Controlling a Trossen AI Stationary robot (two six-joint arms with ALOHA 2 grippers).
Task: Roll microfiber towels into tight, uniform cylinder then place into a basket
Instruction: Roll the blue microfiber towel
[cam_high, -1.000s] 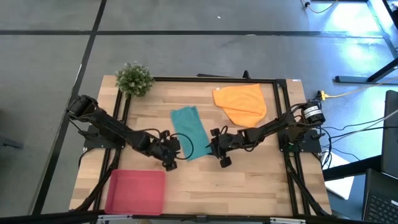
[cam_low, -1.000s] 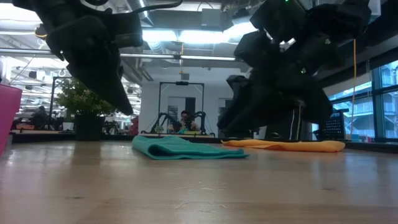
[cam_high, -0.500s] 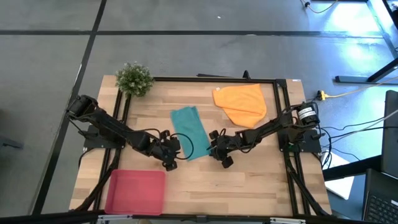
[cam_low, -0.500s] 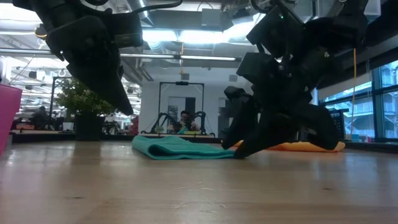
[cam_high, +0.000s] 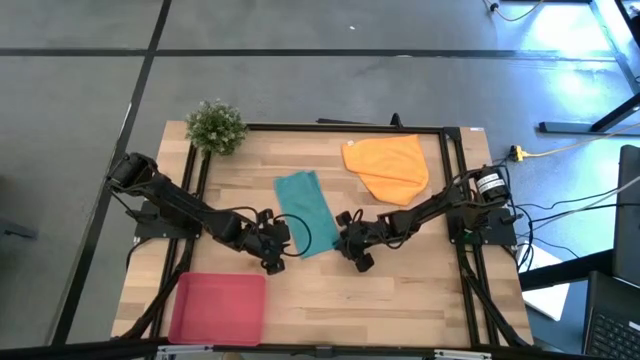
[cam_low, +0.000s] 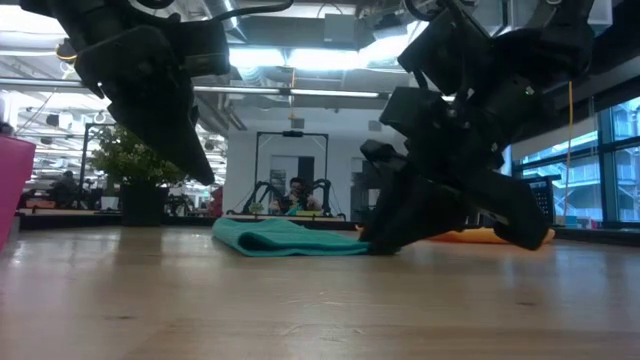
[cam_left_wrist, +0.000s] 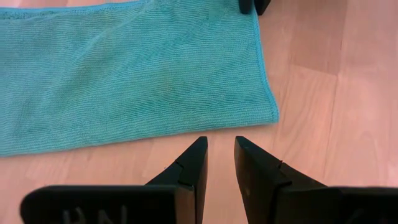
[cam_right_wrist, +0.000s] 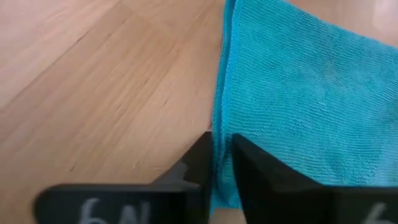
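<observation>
The soft teal microfiber towel lay flat on the pale wooden table, its near end between the two grippers. The right gripper was pinched on that towel's hem, the cloth edge running up from between its dark fingers, which sat low against the wood. The left gripper hung just short of the towel's other near corner, its fingers narrowed to a slim gap, grasping nothing, bare wood showing between them. For a tight, even roll, the left fingers would probably need to take the hem level with the right ones, so both turn the same edge over together. The bright orange cloth towel lay well beyond the right fingers, the shallow red-pink rectangular tray to the left of the left ones.
</observation>
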